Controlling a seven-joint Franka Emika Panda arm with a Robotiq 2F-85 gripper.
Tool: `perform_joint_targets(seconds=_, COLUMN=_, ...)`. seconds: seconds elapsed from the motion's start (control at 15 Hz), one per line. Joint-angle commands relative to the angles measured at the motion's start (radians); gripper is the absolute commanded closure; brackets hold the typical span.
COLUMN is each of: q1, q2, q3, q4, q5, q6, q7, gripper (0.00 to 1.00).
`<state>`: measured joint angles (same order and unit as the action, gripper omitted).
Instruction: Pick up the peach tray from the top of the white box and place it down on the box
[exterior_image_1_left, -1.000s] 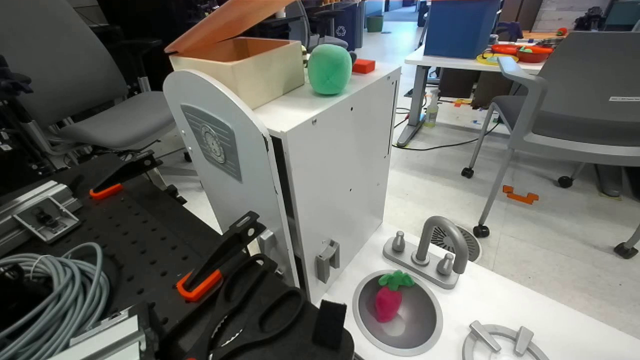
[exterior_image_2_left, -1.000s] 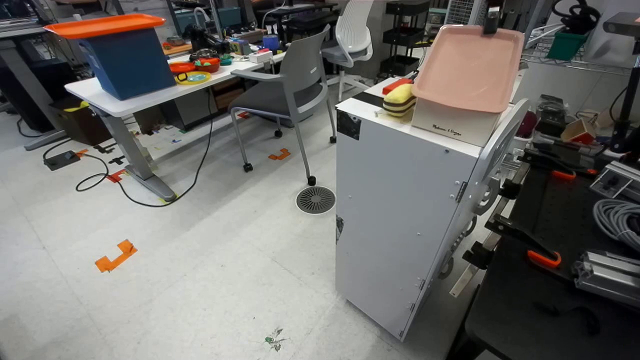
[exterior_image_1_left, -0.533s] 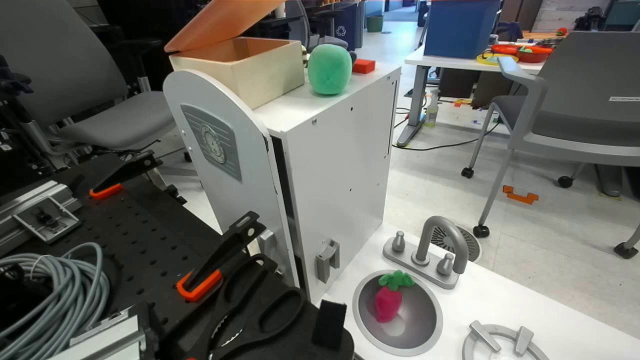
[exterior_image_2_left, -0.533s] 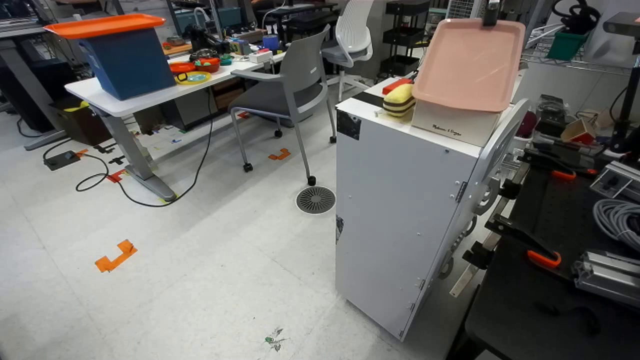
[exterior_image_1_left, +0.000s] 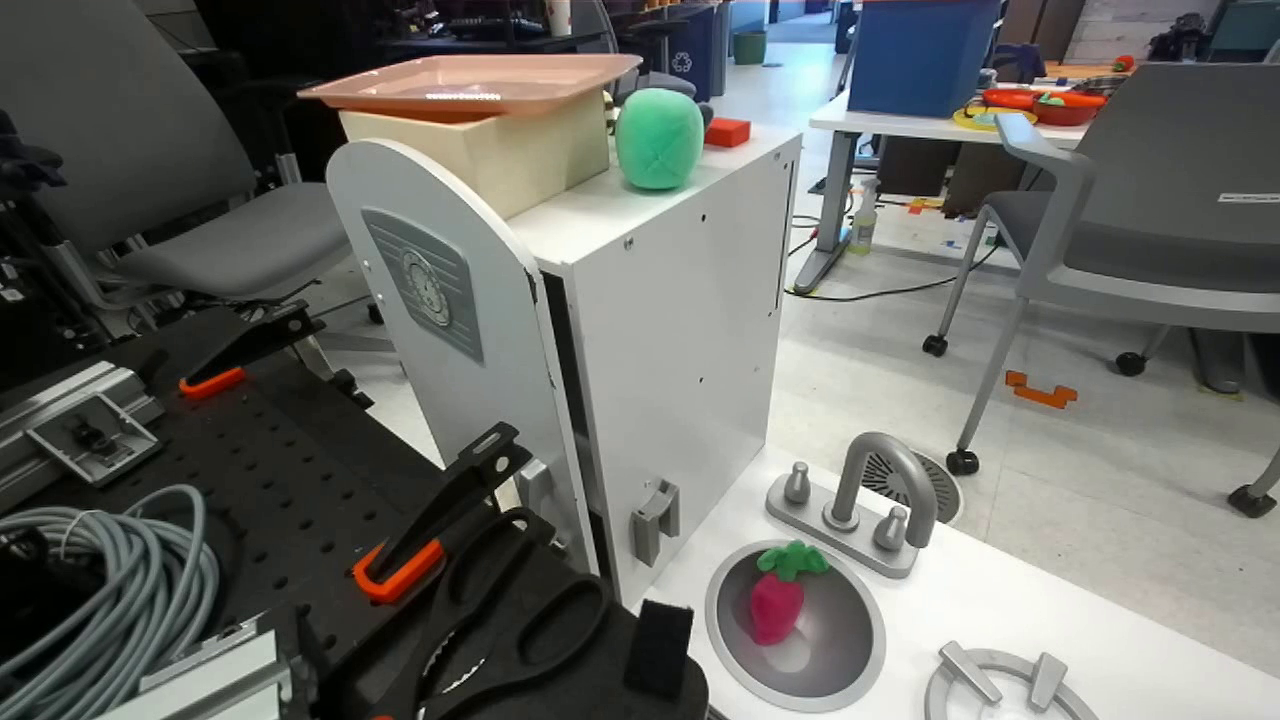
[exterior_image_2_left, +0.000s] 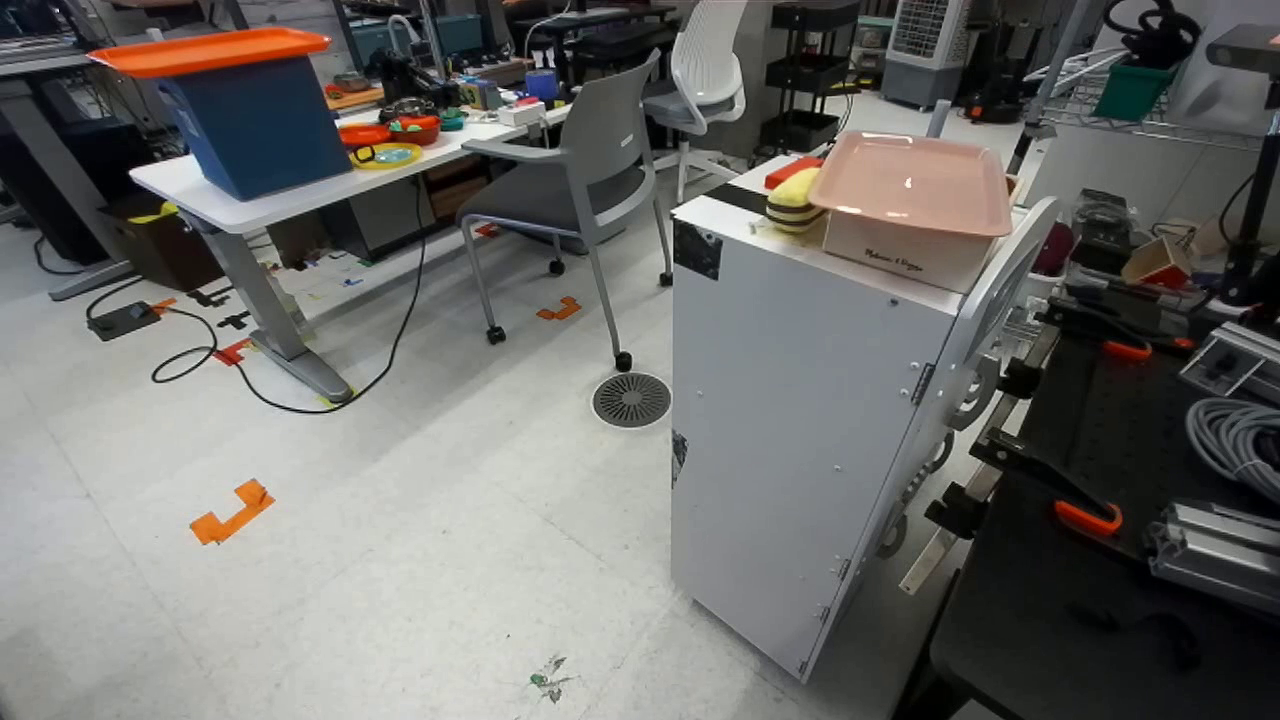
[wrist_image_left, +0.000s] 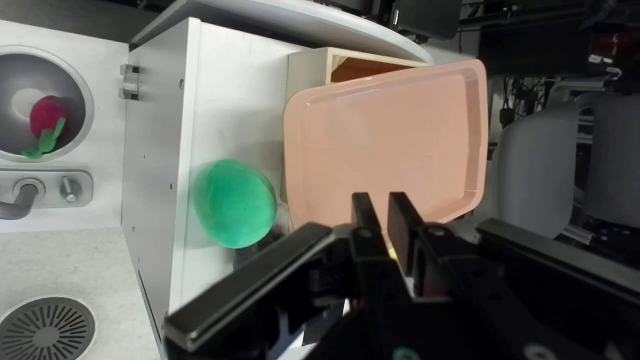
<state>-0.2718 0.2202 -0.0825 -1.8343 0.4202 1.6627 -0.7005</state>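
Observation:
The peach tray (exterior_image_1_left: 470, 82) lies nearly level on top of a cream open box (exterior_image_1_left: 560, 150), which stands on the white box (exterior_image_1_left: 680, 300). In an exterior view the tray (exterior_image_2_left: 915, 182) overhangs the cream box (exterior_image_2_left: 900, 260) toward the camera. In the wrist view the tray (wrist_image_left: 385, 145) sits skewed, leaving part of the cream box's orange-brown inside uncovered. My gripper (wrist_image_left: 380, 195) has a narrow gap between its fingers with nothing in it. Its fingertips overlap the tray's near edge in the wrist view; the height above it is hard to tell. Neither exterior view shows the gripper.
A green plush ball (exterior_image_1_left: 660, 138) and a red block (exterior_image_1_left: 727, 132) stand on the white box beside the cream box. A yellow striped toy (exterior_image_2_left: 798, 205) touches or nearly touches the tray. A sink (exterior_image_1_left: 865, 680) holds a red plush fruit. A black table (exterior_image_2_left: 1090, 600) adjoins.
The tray was tilted steeply, its raised far edge at a black gripper finger, tilting a little further. Now it lies nearly flat on the cream box, released, and the finger has left the exterior view.

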Motion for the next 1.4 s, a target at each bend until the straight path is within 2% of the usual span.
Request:
perform_joint_targets(seconds=0.0, q1=0.008, q2=-0.045, q3=-0.011, q4=-0.020, q5=0.028, q6=-0.024, q7=-0.006, gripper=0.96)
perform_joint_targets(seconds=0.33, q1=0.010, q2=-0.063, q3=-0.014, q4=-0.027, q5=0.029, q6=-0.025, q7=-0.012, gripper=0.96)
perform_joint_targets(seconds=0.4, q1=0.010, q2=-0.065, q3=-0.015, q4=-0.027, q5=0.027, q6=-0.026, q7=-0.015, gripper=0.60)
perform_joint_targets(seconds=0.47, q1=0.011, q2=-0.067, q3=-0.015, q4=-0.029, q5=0.024, q6=-0.026, q7=-0.017, gripper=0.60)
perform_joint_targets(seconds=0.93, q1=0.007, q2=-0.058, q3=-0.021, q4=-0.038, q5=0.008, q6=-0.036, q7=-0.041, gripper=0.08)
perform_joint_targets(seconds=1.0, q1=0.006, q2=-0.052, q3=-0.023, q4=-0.040, q5=0.006, q6=-0.039, q7=-0.052, gripper=0.02)
perform_joint_targets(seconds=1.07, q1=0.004, q2=-0.046, q3=-0.026, q4=-0.042, q5=0.006, q6=-0.048, q7=-0.064, gripper=0.00)
perform_joint_targets(seconds=1.33, q1=0.000, q2=-0.024, q3=-0.038, q4=-0.047, q5=0.012, q6=-0.082, q7=-0.101, gripper=0.00)
